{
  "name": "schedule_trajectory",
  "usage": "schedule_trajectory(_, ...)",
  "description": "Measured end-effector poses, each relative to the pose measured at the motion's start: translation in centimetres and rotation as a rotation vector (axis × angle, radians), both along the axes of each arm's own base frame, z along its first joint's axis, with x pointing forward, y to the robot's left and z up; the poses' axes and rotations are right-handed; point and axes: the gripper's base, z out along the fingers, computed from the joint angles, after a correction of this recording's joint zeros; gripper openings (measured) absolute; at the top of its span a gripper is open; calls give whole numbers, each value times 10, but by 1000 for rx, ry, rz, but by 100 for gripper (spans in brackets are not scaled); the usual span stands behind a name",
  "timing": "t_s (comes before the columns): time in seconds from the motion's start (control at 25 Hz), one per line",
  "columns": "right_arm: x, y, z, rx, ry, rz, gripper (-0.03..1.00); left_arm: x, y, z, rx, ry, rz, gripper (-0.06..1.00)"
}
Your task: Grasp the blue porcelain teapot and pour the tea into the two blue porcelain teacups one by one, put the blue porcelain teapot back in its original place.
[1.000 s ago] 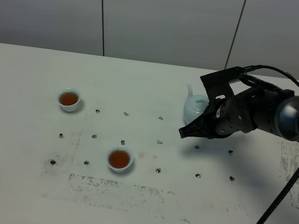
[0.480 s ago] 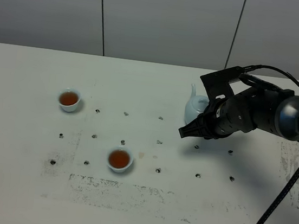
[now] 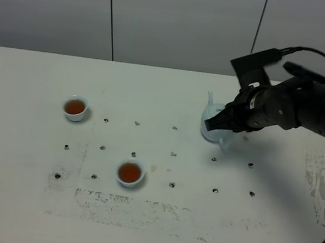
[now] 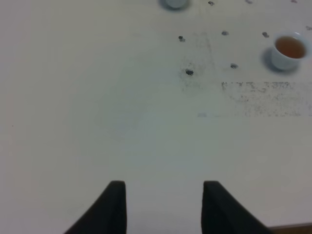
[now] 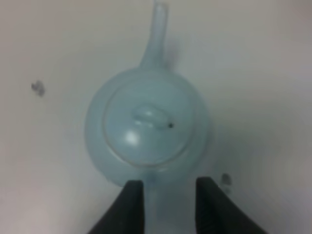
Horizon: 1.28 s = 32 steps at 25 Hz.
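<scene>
Overhead, white table (image 3: 16, 198), dark dots, scuffed patches, grey wall panels (image 3: 180, 23)

Soft, even overhead light fills the scene, leaving only faint shadows on the white table (image 3: 22, 199). The right wrist view is blurred: the blue porcelain teapot (image 5: 148, 129) looks hazy, with one dull highlight on its lid. The left wrist view is mildly soft.

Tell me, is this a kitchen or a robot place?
Probably a robot lab, not a kitchen: a bare white table dotted with small marker spots, plain grey wall panels, and a black robot arm over the teapot.
</scene>
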Motion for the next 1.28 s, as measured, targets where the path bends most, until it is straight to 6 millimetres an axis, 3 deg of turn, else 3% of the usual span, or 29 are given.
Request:
schedule_trajectory(0.28, 7, -73, 31, 6, 6, -143, 27, 0, 0, 0, 0, 0, 0, 43)
schedule_trajectory(0.48, 10, -140, 33, 6, 53, -310, 27, 0, 0, 0, 0, 0, 0, 43)
schedule_trajectory(0.56, 7, -155, 34, 0, 81, -351, 27, 0, 0, 0, 0, 0, 0, 43)
schedule_trajectory(0.76, -5, -160, 47, 0, 128, -373, 27, 0, 0, 0, 0, 0, 0, 43)
schedule_trajectory(0.92, -28, -161, 84, 15, 99, -384, 27, 0, 0, 0, 0, 0, 0, 43)
schedule_trajectory(1.08, -64, -162, 114, 55, 69, -403, 27, 0, 0, 0, 0, 0, 0, 43)
schedule_trajectory(1.28, -114, -164, 122, 49, 122, -417, 27, 0, 0, 0, 0, 0, 0, 43)
